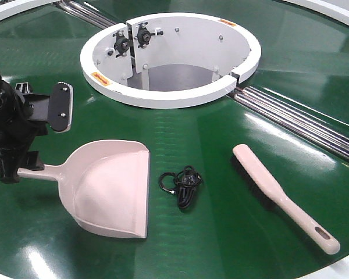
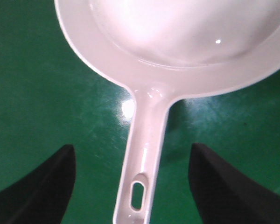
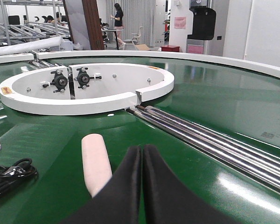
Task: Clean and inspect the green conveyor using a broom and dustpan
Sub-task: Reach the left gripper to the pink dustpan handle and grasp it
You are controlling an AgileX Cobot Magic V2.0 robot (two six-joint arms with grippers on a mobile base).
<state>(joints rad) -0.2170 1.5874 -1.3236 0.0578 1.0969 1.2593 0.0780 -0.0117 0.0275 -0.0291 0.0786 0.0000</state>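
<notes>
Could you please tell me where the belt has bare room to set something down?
Bare belt lies between the ring and the dustpan, and between the cable and broom. It is crowded at the dustpan handle, which the left end effector straddles.

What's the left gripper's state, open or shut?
Open. The left gripper has its fingers spread wide, either side of the dustpan handle, not touching it.

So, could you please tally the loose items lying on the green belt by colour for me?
Pale pinkish-beige: 2, the dustpan and the broom
Black: 1, the coiled cable
Total: 3
</notes>
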